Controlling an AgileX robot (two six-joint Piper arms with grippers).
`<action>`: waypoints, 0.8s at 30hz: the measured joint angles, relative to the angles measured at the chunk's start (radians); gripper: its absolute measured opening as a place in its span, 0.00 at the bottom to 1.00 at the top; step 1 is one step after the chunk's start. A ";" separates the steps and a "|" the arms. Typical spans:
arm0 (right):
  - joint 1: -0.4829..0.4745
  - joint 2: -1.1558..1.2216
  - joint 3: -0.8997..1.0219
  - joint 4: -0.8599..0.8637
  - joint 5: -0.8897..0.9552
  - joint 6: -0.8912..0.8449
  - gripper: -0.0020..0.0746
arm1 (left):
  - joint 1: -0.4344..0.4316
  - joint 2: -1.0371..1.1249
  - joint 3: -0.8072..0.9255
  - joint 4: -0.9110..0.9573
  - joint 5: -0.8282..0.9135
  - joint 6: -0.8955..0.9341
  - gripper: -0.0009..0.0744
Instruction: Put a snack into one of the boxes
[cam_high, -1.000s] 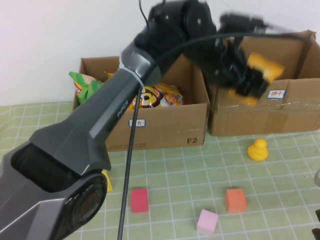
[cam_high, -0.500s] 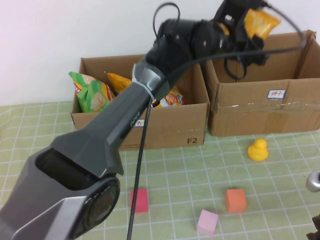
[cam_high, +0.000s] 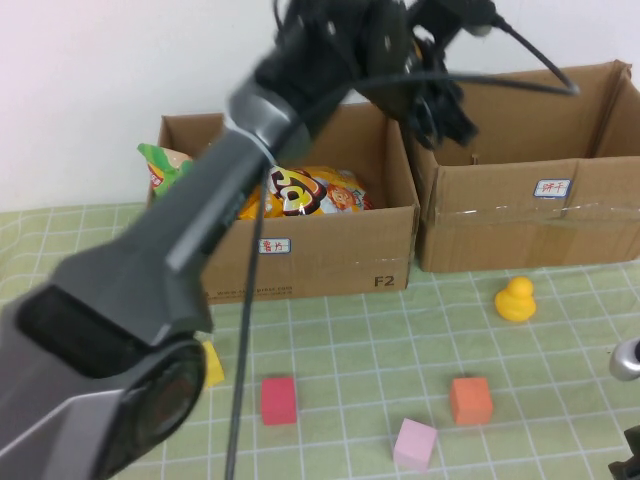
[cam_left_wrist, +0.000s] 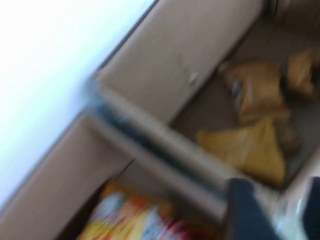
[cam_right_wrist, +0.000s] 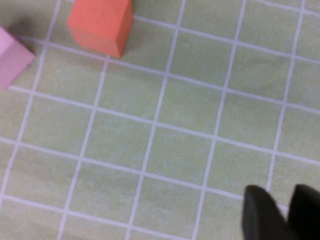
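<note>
The right gripper (cam_right_wrist: 282, 210) hangs low over the green grid mat (cam_right_wrist: 165, 150) at 5 o'clock, its jaws slightly open. It is parked well clear of the work.

At the near edge lie a red cube (cam_high: 279, 399), a pink cube (cam_high: 415, 443) and an orange cube (cam_high: 470, 399). A yellow duck (cam_high: 516, 299) sits further back at 4 o'clock. Open mat lies between them.

At 11 o'clock the narrower box (cam_high: 340, 255) holds snack packets (cam_high: 310, 190). At 1 o'clock stands the wider taped box (cam_high: 520, 225). The left wrist view shows yellow snack bags (cam_left_wrist: 250, 150) lying on its floor.

The left gripper (cam_high: 445, 105) hovers above that box's left wall, jaws apart and empty. The deposit is judged complete and only withdrawal is left. The shared box walls directly below form the nearest edge, and open room lies above.
</note>
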 joint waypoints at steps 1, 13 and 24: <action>0.000 0.000 -0.002 0.006 0.000 0.000 0.19 | 0.000 -0.027 0.000 0.027 0.045 0.013 0.27; 0.065 -0.011 -0.070 0.013 0.129 -0.090 0.03 | 0.002 -0.368 -0.010 0.270 0.296 0.038 0.01; 0.069 -0.443 -0.070 0.011 0.248 -0.101 0.02 | 0.004 -0.663 -0.005 0.173 0.302 0.066 0.01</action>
